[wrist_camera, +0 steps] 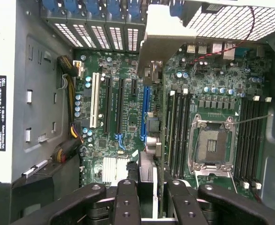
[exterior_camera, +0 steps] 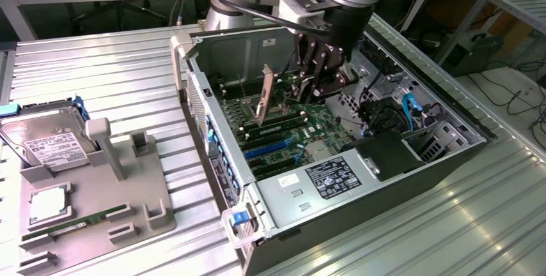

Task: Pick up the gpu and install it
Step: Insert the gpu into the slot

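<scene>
The gpu (exterior_camera: pixel 267 94) stands on edge inside the open computer case (exterior_camera: pixel 452 154) at the centre of the exterior frame, its lower edge down at the motherboard (exterior_camera: pixel 316 129) slots, gripped by the closed claw (exterior_camera: pixel 320 87). The pickup looks done; whether the card is fully seated cannot be told, since the claw fingers (wrist_camera: pixel 127 201) hide its near end in the wrist view. At lower left, a hard drive (exterior_camera: pixel 47 138) and memory stick (exterior_camera: pixel 77 222) sit in a grey holder (exterior_camera: pixel 140 209) on the worktop (exterior_camera: pixel 111 78).
</scene>
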Tool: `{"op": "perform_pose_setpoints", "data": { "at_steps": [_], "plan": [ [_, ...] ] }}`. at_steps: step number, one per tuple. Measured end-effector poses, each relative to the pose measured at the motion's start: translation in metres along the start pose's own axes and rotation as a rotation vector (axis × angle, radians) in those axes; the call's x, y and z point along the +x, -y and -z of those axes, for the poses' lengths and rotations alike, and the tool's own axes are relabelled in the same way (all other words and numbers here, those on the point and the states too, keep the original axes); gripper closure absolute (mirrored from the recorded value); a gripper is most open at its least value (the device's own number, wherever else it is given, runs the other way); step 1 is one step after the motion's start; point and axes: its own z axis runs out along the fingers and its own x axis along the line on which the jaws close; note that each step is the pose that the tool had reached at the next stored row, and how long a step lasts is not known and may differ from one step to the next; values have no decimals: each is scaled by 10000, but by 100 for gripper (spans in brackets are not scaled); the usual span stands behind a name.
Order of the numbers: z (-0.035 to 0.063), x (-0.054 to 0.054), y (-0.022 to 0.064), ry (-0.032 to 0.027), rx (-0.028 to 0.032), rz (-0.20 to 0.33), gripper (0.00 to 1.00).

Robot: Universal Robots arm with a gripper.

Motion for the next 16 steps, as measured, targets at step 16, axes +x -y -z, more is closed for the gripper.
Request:
{"op": "perform_pose_setpoints", "data": {
  "at_steps": [16],
  "plan": [
    [-263, 3, -28, 43, -111, -487, 72]
  ]
}}
